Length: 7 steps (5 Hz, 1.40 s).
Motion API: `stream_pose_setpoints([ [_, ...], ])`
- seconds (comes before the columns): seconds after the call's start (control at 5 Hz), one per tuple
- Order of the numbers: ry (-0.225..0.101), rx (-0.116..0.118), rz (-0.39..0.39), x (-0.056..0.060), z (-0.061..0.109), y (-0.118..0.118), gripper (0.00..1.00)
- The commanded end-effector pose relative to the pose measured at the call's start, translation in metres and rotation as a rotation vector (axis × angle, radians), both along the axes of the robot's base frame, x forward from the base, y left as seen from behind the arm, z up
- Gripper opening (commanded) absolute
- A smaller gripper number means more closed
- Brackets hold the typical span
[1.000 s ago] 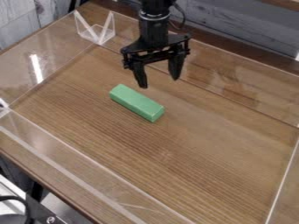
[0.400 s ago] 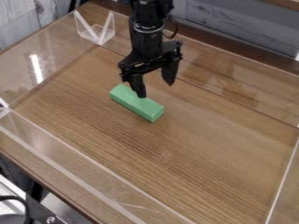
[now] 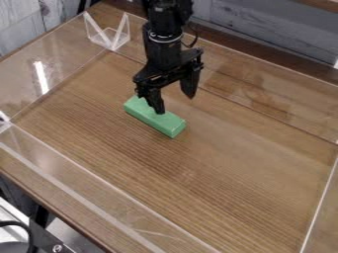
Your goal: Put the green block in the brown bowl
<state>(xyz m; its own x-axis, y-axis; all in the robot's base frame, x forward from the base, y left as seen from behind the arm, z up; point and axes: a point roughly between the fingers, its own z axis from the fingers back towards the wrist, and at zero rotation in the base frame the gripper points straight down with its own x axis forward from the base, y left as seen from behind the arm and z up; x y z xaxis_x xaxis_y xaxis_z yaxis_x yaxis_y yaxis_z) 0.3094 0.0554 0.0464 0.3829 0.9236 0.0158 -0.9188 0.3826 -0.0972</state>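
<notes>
In the single camera view, we see a wooden table [image 3: 199, 188] enclosed by low transparent walls [image 3: 79, 188]. The green block [image 3: 157, 117] lies flat on the wood, left of centre, with its long axis running from upper left to lower right. The black gripper [image 3: 169, 89] points straight down, over the block's middle, with its jaws spread wide. We cannot tell whether the fingertips [image 3: 149, 103] touch the block; nothing is held. A small clear plastic stand [image 3: 106, 32] sits at the upper left, well apart from the block. Nothing lies between gripper and block. We find no readable writing, labels or brand marks.
</notes>
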Motion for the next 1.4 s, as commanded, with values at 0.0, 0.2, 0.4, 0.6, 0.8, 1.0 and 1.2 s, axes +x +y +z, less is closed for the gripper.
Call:
stream_pose_setpoints([
  [0.0, -0.044, 0.004, 0.034, 0.004, 0.006, 0.007, 1.00],
  [0.2, -0.044, 0.002, 0.045, 0.004, 0.000, 0.008, 1.00],
  [0.4, -0.043, -0.004, 0.052, 0.004, -0.003, 0.008, 0.00],
  [0.6, -0.037, -0.007, 0.016, 0.003, -0.001, 0.006, 0.00],
  [0.8, -0.029, -0.010, -0.013, 0.001, 0.002, 0.004, 0.00],
  [1.0, -0.025, -0.014, -0.046, 0.000, 0.006, 0.003, 0.00],
  [1.2, -0.022, -0.018, -0.079, -0.001, 0.010, 0.001, 0.00],
])
